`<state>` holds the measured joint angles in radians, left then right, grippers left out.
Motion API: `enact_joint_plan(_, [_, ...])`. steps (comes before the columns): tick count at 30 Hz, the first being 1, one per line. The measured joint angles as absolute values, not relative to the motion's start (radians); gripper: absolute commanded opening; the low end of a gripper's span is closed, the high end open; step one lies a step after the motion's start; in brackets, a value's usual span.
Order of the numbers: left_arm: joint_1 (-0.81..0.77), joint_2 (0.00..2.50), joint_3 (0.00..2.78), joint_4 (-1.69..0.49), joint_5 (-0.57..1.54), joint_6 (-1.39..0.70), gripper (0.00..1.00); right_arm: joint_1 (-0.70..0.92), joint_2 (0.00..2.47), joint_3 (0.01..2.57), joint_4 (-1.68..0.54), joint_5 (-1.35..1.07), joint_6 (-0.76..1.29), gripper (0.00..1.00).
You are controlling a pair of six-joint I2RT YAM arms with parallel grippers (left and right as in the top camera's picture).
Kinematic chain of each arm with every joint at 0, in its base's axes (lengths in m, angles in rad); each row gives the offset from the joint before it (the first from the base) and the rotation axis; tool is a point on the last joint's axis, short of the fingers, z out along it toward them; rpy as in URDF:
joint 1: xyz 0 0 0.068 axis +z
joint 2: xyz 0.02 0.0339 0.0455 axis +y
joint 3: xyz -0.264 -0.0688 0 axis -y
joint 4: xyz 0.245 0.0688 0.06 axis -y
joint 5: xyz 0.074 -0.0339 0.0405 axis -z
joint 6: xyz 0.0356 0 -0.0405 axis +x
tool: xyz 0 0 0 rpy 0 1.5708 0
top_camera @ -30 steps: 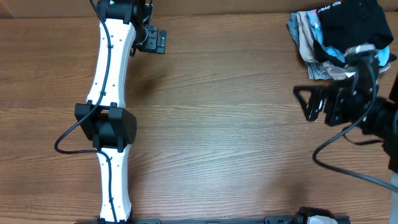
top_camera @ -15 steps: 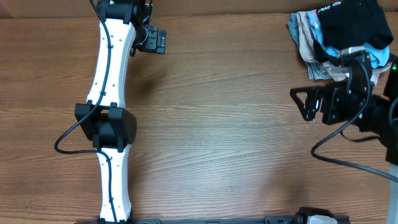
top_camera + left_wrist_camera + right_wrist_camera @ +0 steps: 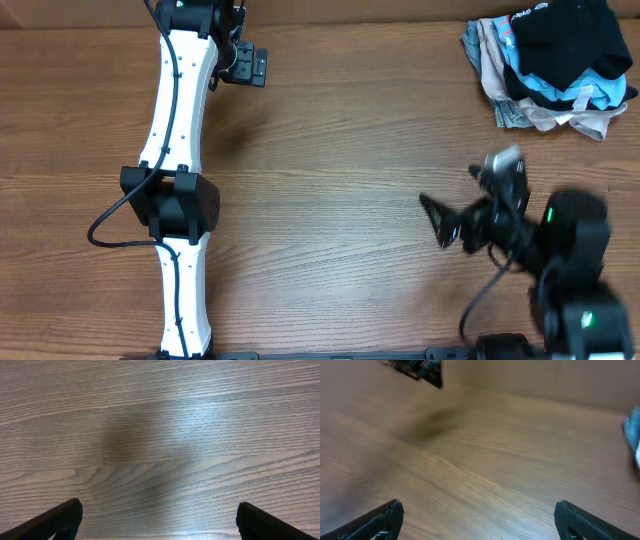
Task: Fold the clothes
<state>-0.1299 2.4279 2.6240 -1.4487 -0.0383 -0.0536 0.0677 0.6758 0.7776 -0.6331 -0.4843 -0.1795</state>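
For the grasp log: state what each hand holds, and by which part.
Nothing is held. The left hand and right hand are both open over the bare table; the black shirt lies apart, atop the pile of garments.

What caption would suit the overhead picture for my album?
Left tool and right tool open above the table; black shirt heaped on other clothes.

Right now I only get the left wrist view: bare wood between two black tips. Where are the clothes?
Observer: In a heap at the far right corner of the table, seen from overhead.
Operator: Is the black shirt in it?
Observer: Yes, the black shirt lies on top.
Operator: Is the other pincer holding anything?
Observer: No, the right pincer is open and empty, over bare wood short of the heap.
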Motion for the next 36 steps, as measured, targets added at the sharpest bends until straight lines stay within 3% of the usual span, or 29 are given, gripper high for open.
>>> enact_joint_plan(6, [-0.130,2.428,2.624,-1.449,-0.038,-0.054,1.00,0.109,0.403,0.507,-0.430,-0.404,-0.117,1.00])
enact_joint_plan(14, [-0.130,2.428,2.624,-1.449,-0.038,-0.054,1.00,0.114,0.239,0.197,-0.097,-0.331,-0.081,1.00])
enact_joint_plan(26, [-0.130,2.428,2.624,-1.449,-0.038,-0.054,1.00,0.120,0.024,0.019,-0.018,-0.278,-0.079,1.00])
enact_joint_plan(36, [-0.130,2.428,2.624,-1.449,-0.038,-0.054,1.00,0.120,0.015,0.019,-0.063,-0.198,-0.078,1.00])
